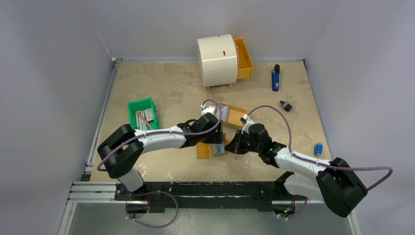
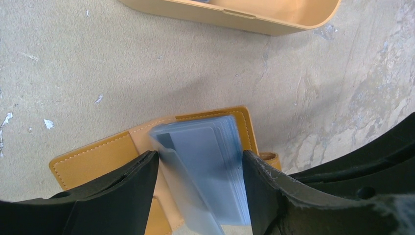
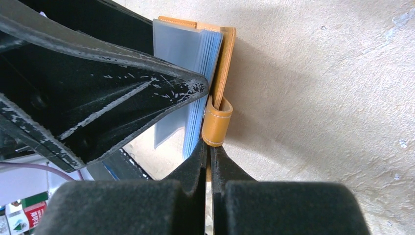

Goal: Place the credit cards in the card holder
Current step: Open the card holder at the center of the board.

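**Status: insertion step in hand, not confirmed complete.**

The card holder (image 2: 93, 159) lies open on the counter (image 2: 147, 63), near the middle of its near edge. The holder's own plastic sleeves, a pale grey-blue stack, rest on its inner face against its stitched edge. They are slightly fanned, and one translucent leaf stands off the stack on its left side.

I have the left gripper (image 2: 199, 157) with its jaws apart, one finger on each side of the stack, clamping nothing. The right gripper (image 3: 209, 147) has its jaws pressed together at the holder's strap loop (image 3: 215, 126). It may be pinching the strap's thin end, but the wrist view does not settle that.

- **Done:** the holder is open.
- **Left, in my judgement:** put the cards into the sleeves. First check the tray (image 2: 274, 19) beyond the holder, where a grey-blue edge may be a card.
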You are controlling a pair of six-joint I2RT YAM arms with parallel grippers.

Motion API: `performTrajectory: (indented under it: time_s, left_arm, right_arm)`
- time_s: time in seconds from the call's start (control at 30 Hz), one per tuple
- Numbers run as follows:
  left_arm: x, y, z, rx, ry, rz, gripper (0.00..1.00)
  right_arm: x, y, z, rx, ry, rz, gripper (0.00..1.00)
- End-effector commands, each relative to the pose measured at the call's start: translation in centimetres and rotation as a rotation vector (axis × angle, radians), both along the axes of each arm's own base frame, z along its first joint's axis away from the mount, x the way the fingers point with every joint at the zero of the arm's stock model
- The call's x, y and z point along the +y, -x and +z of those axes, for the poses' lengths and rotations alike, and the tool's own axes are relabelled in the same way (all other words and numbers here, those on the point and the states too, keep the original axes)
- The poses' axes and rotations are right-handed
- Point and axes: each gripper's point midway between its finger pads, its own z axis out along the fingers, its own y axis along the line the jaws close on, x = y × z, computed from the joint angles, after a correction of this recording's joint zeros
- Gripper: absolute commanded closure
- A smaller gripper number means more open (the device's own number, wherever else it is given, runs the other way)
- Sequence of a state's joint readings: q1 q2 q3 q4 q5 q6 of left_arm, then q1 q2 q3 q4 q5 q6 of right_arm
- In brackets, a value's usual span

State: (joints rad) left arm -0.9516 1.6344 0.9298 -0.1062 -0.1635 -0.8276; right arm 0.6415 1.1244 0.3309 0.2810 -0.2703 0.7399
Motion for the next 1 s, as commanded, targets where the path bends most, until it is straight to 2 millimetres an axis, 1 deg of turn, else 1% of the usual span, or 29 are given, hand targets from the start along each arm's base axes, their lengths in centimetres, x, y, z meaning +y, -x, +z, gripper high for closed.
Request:
performTrajectory:
  time_s: [0.0,0.07,0.2,0.4,0.5,0.73,0.97]
  left_arm:
    - [-0.4,-0.1,0.0,-0.009,0.010,-0.001,0.38]
    - [-0.3,-0.1,-0.3,-0.006,0.004,-0.002,0.40]
    - [-0.1,0.0,-0.9,0.000,-0.009,-0.002,0.47]
    - [0.5,0.1,-1.1,-0.004,-0.026,0.005,0.65]
    - [1.1,0.1,-1.3,-0.011,-0.051,0.012,0.70]
    - [2.9,0.2,-1.8,-0.022,-0.120,0.033,0.76]
    - [4.2,0.4,-1.8,-0.027,-0.160,0.049,0.81]
  right_arm:
    - [1.2,-1.6,2.9,-0.093,-0.045,0.006,1.00]
    - [1.2,-1.6,2.9,-0.092,-0.045,0.007,1.00]
    - [1.2,-1.6,2.9,-0.093,-0.041,0.005,1.00]
    - [1.0,-1.6,2.6,-0.087,-0.032,-0.004,1.00]
    - [0.9,-1.6,2.5,-0.085,-0.026,-0.009,1.00]
    - [0.7,-1.7,2.8,-0.097,-0.018,-0.017,1.00]
    - [0.7,-1.7,2.7,-0.094,-0.006,-0.015,1.00]
